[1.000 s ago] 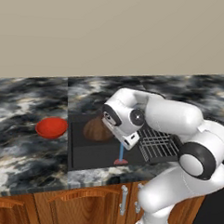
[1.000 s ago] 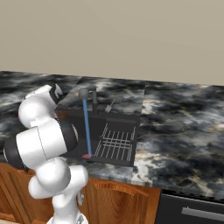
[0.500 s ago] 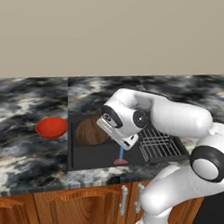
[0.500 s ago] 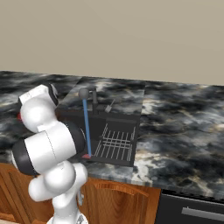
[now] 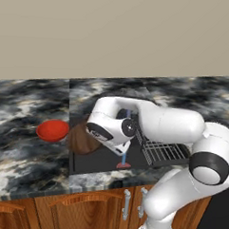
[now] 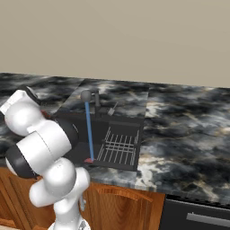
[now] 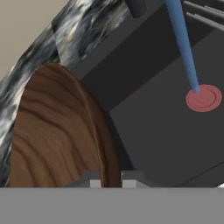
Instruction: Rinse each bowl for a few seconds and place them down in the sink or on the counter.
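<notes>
Left base view: red bowl (image 5: 52, 130) on the counter (image 5: 24, 154) just beside the sink (image 5: 102, 158) left edge; arm bent low over the left end, wooden bowl (image 5: 82, 139) tipped on edge.

Right base view: faucet (image 6: 86, 96), blue stream (image 6: 88, 130), wire rack (image 6: 118, 147).

Hand view: gripper (image 7: 111, 180) clamped on wooden bowl rim.

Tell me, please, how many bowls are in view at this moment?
2. The red bowl sits on the counter left of the sink. The brown wooden bowl is tilted on edge at the sink's left end, gripped at its rim by the gripper.
</notes>
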Robot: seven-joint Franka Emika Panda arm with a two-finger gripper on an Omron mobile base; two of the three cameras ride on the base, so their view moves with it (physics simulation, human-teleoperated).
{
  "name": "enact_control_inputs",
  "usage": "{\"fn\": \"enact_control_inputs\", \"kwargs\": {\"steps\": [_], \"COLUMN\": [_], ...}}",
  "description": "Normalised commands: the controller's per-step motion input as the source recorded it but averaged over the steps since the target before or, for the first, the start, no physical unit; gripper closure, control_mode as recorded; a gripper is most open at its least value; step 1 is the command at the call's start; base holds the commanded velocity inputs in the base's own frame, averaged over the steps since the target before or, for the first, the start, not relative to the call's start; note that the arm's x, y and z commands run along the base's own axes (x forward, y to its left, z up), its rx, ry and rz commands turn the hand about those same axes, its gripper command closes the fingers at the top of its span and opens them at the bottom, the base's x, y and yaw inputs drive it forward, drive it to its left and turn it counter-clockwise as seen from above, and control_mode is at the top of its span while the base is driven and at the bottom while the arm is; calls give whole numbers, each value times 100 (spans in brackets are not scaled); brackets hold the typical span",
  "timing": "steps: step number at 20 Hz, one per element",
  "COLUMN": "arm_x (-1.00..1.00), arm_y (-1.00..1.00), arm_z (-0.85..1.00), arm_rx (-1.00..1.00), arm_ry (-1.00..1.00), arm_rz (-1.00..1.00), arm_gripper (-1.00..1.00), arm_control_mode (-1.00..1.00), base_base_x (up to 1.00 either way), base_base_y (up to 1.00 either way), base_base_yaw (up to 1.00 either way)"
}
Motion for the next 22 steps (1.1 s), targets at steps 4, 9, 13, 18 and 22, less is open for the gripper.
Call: {"fn": "enact_control_inputs", "kwargs": {"steps": [4, 9, 13, 18, 22], "arm_x": [-7, -1, 0, 0, 0], "arm_y": [57, 60, 58, 59, 61], "arm_z": [5, 1, 1, 0, 0], "arm_rx": [-13, -11, -10, -11, -11], "arm_ry": [0, 3, 4, 4, 4], "arm_rz": [0, 0, 1, 0, 0], "arm_gripper": [100, 100, 100, 100, 100], "arm_control_mode": [-100, -100, -100, -100, -100], "base_base_x": [0, 0, 0, 0, 0], "base_base_y": [0, 0, 0, 0, 0], "base_base_yaw": [0, 0, 0, 0, 0]}}
